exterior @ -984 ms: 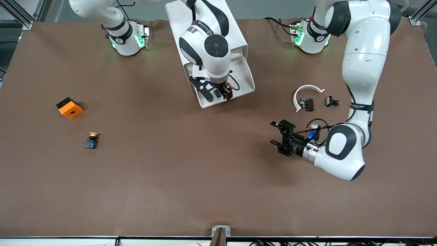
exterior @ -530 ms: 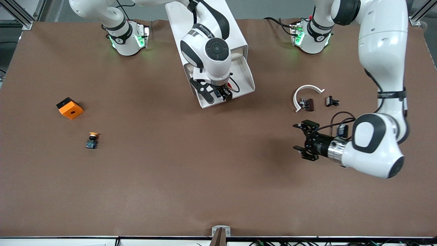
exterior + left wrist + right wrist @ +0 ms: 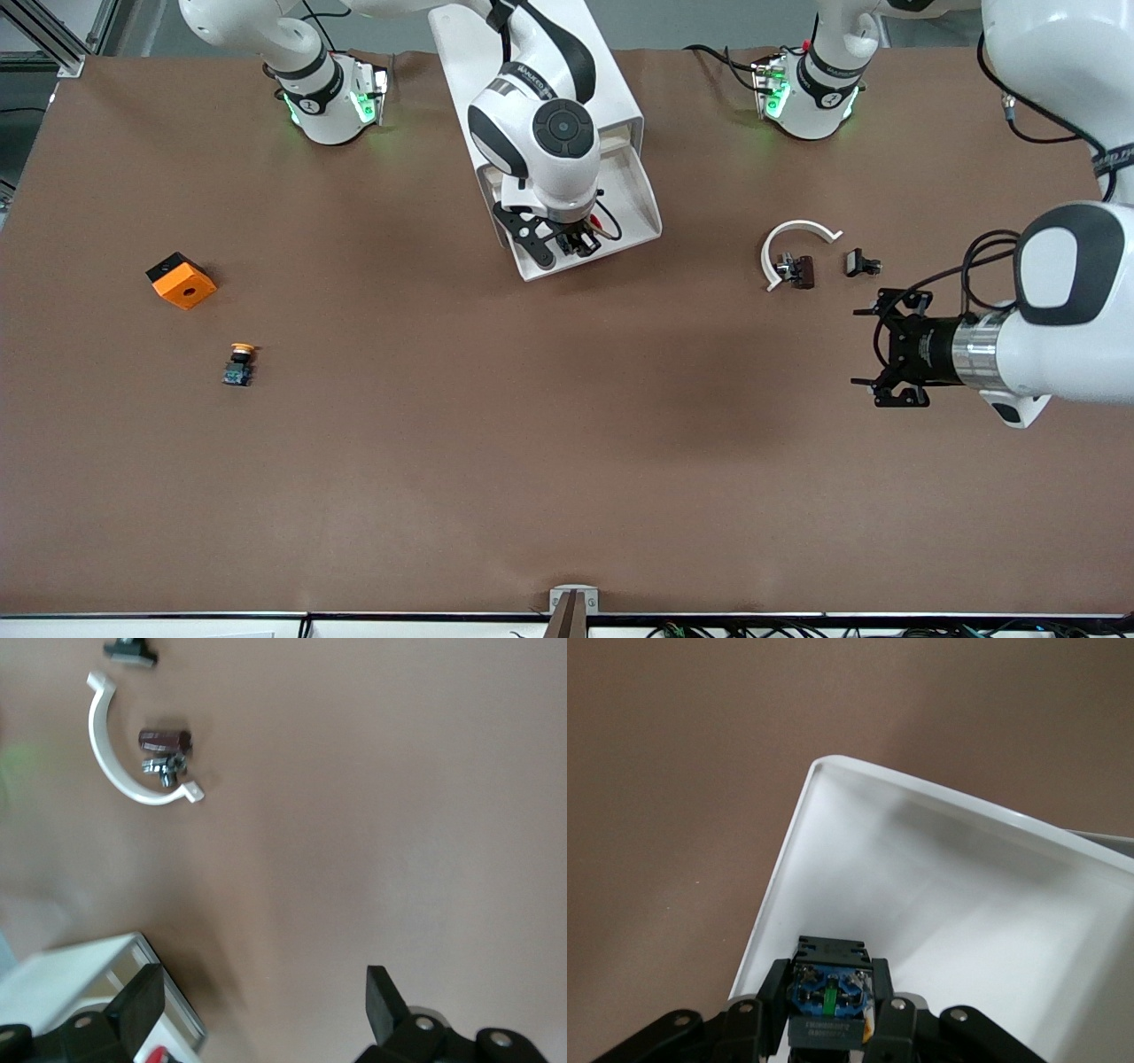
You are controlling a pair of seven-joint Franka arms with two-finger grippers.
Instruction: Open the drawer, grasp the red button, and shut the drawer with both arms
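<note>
Right gripper (image 3: 578,241) now clamped shut on the button (image 3: 828,997) inside the open drawer (image 3: 633,199) (grab apparently done); left gripper (image 3: 886,347) pulled back toward its table end, jaws wide, empty.

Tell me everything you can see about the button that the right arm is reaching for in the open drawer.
The button shows a black body and a blue base with a small green mark; the front view adds a bit of its red cap. It looks like hard plastic. It sits low inside the white drawer, which is pulled out of its cabinet. The right pincer is shut on it, one black finger against each side of the body. Its tilt cannot be told.
</note>
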